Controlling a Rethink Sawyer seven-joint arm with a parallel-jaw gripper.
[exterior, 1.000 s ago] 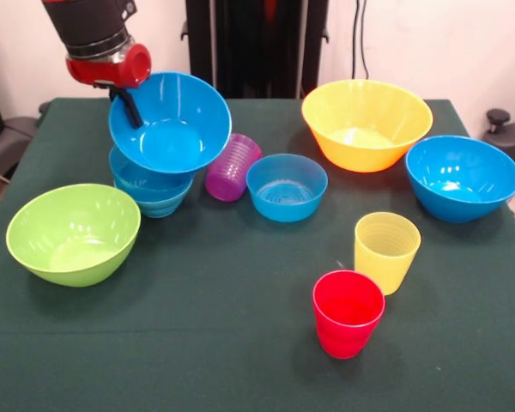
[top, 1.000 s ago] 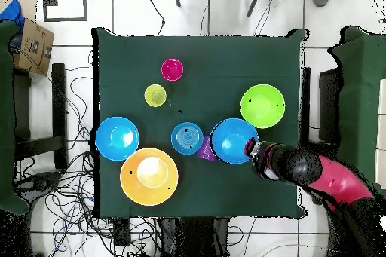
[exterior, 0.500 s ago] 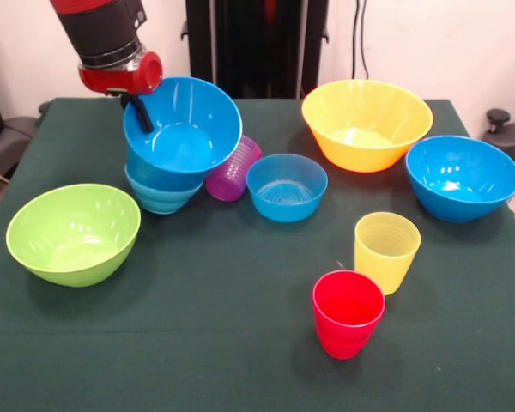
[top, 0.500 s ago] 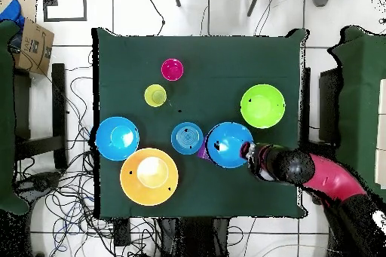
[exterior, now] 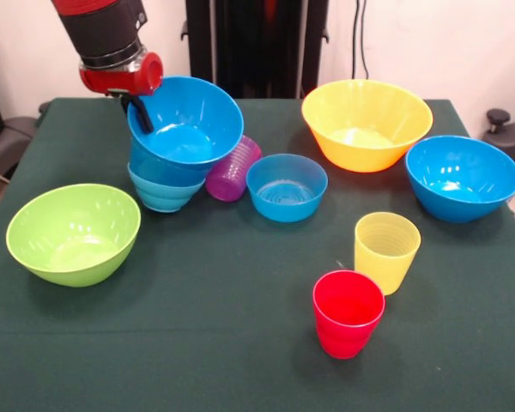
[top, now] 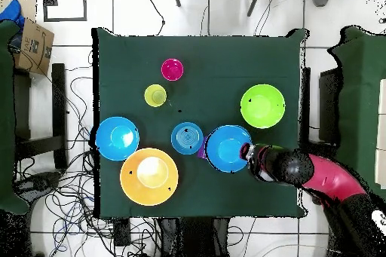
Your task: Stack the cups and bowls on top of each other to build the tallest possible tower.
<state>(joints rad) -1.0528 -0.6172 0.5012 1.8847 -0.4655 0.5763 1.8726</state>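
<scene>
My gripper [exterior: 139, 110] is shut on the left rim of a large blue bowl [exterior: 189, 129], with one dark finger inside the rim. That bowl sits tilted in the tower of small blue bowls [exterior: 161, 193] at the back left. A purple cup [exterior: 232, 169] lies on its side against the tower. From overhead, the gripper [top: 247, 151] meets the bowl [top: 226, 147] at its right edge. Away from the gripper stand a small blue bowl [exterior: 286, 186], a yellow bowl [exterior: 366, 124], another large blue bowl [exterior: 462, 178], a green bowl [exterior: 73, 233], a yellow cup [exterior: 386, 251] and a red cup [exterior: 348, 313].
Everything rests on a dark green table [exterior: 197, 343]. The arm [top: 332, 182] crosses the table's right edge in the overhead view. A cardboard box [top: 30, 39] and loose cables lie on the floor beside the table.
The large blue bowl is still tilted and has come down into the small blue bowls. The gripper moved slightly right with it.
</scene>
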